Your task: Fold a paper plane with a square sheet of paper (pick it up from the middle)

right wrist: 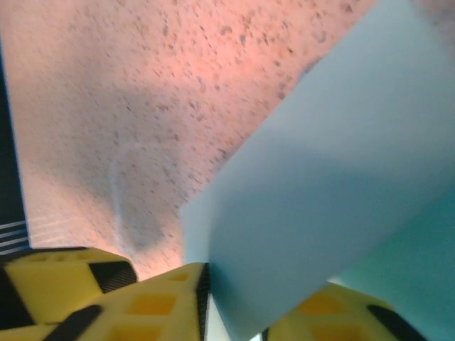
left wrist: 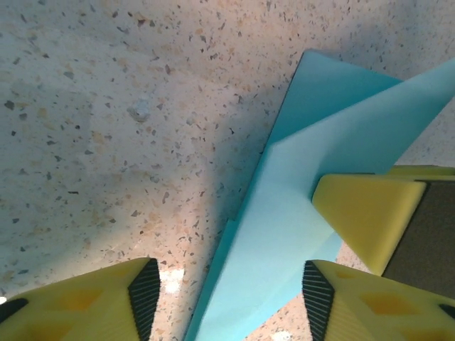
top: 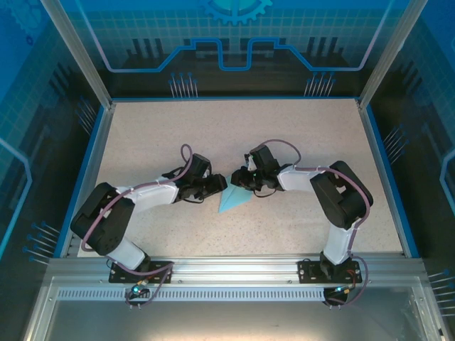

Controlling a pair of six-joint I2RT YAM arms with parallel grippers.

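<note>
- The thin light blue paper sheet [top: 233, 202] lies near the middle of the speckled beige table [top: 213, 135], between the two arms. It is no longer a flat square but a layered wedge whose point faces the near edge.
- The left wrist view shows one flap overlapping a darker layer beneath, with a crisp diagonal edge, so the early corner folds look done.
- The shape is broad rather than a narrow dart. By my reading the task is about midway: the narrowing folds and the centre crease remain to be made.
- The right gripper [right wrist: 234, 305] has its jaws drawn narrow around a raised flap that rises between its yellow pads. It appears to pinch the flap, though the close blur leaves the contact uncertain.
- One yellow fingertip [left wrist: 362, 213] of that gripper rests on the upper flap, seen from the left wrist.
- The left gripper [left wrist: 227, 302] stands wide, its pads straddling the paper's lower edge and holding nothing.
- Both grippers meet just over the sheet's far end, nearly touching each other.
- A next fold would call for the flap to be carried over and pressed flat, and thin paper could slip or crease askew.
</note>
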